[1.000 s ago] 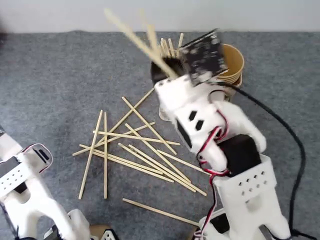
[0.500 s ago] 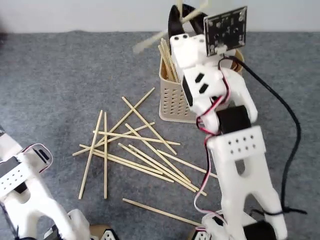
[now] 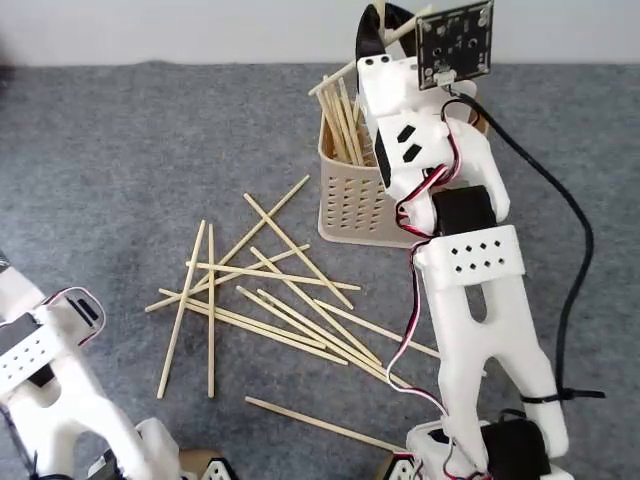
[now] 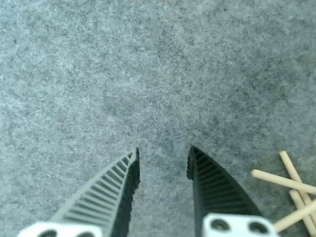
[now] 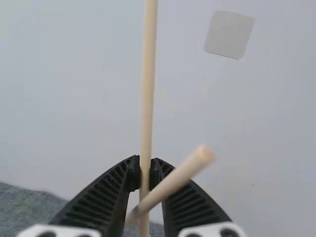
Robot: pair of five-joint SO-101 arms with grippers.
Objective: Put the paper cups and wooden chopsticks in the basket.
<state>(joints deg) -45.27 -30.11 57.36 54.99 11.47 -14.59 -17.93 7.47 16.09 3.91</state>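
Chopsticks (image 5: 148, 74), clamped in the right gripper (image 5: 144, 170), have swung over the basket (image 3: 350, 210); release pending. Left gripper (image 4: 163, 160) part-open, empty.

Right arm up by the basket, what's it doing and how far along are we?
The right gripper is shut on two chopsticks, raised by the basket, which already has several sticks standing in it. Many loose chopsticks lie scattered on the grey mat. The left gripper is open over bare mat, holding nothing.
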